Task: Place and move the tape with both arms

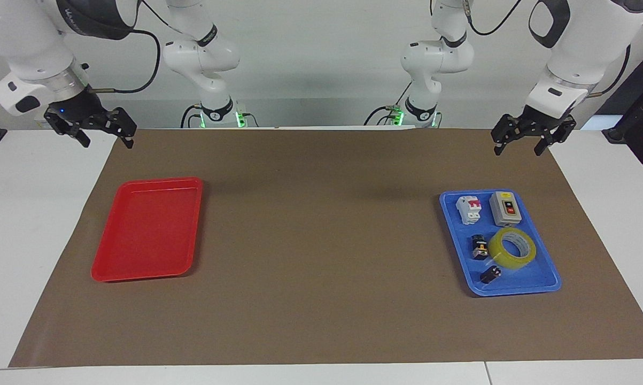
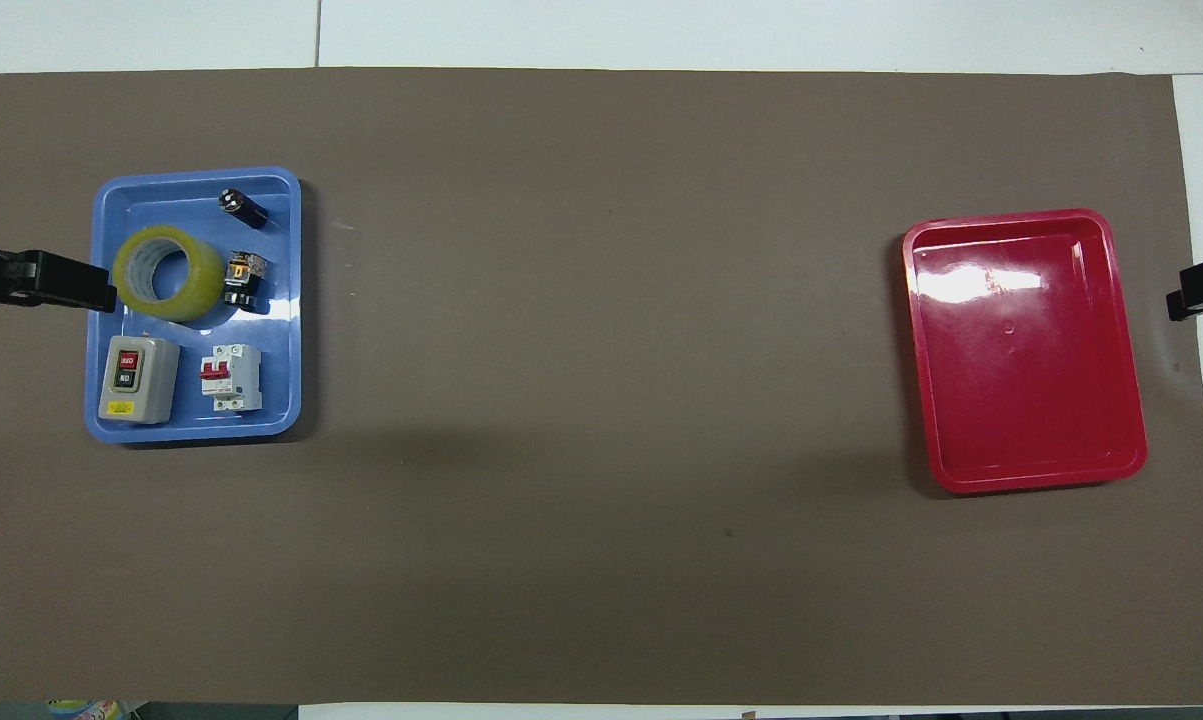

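Brown mat (image 1: 321, 240), tape (image 1: 512, 248) in blue tray (image 1: 545, 283), left gripper (image 1: 520, 143) and right gripper (image 1: 103, 140) spread open, raised

red tray (image 1: 145, 230), blue tray (image 1: 545, 280), brown mat (image 1: 321, 214)

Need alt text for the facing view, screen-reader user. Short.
A roll of yellow tape lies in a blue tray among small electrical parts, toward the left arm's end of a brown mat; a red tray sits toward the right arm's end. The left gripper and right gripper hang open above the mat's corners nearest the robots.
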You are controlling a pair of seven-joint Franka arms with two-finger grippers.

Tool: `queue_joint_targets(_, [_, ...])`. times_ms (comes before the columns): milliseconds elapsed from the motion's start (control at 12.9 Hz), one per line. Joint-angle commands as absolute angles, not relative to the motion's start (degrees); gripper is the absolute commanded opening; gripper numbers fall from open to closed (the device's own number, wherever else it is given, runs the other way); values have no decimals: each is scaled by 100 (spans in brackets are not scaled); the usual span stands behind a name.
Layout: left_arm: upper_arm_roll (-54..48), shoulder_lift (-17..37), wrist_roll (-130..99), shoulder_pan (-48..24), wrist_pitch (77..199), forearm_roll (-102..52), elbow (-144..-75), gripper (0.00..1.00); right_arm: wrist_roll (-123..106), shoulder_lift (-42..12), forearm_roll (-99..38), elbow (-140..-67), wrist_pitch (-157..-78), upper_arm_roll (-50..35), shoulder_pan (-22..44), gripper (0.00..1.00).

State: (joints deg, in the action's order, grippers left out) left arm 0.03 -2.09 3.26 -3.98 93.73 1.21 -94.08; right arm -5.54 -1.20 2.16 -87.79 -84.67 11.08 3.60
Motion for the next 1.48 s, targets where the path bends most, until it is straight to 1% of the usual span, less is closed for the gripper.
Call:
queue_joint_targets(0, [18, -237, 369, -378, 9299, 26, -9369, 100, -685, 0, 105, -8947, -8569, 1090, 325, 100])
queue_joint_targets(777, [18, -237, 378, -378, 9290, 26, -9369, 100, -677, 0, 105, -8939, -8526, 1099, 325, 100])
queue_joint_targets(1010, [52, -272, 343, -352, 9061, 9, -9378, 100, -677, 0, 105, -8947, -8525, 1099, 316, 100])
queue_joint_targets(1165, [70, -229, 395, -194, 9053, -96, -9291, 100, -677, 0, 105, -8947, -8525, 1099, 308, 100])
queue_joint_targets(1320, [70, -159, 387, -123, 8991, -237, -9063, 100, -677, 0, 105, -8947, -8525, 1099, 316, 100])
queue_joint_targets(1398, [70, -19, 378, -123, 8948, -237, -8922, 100, -677, 0, 105, -8947, -8525, 1099, 316, 100])
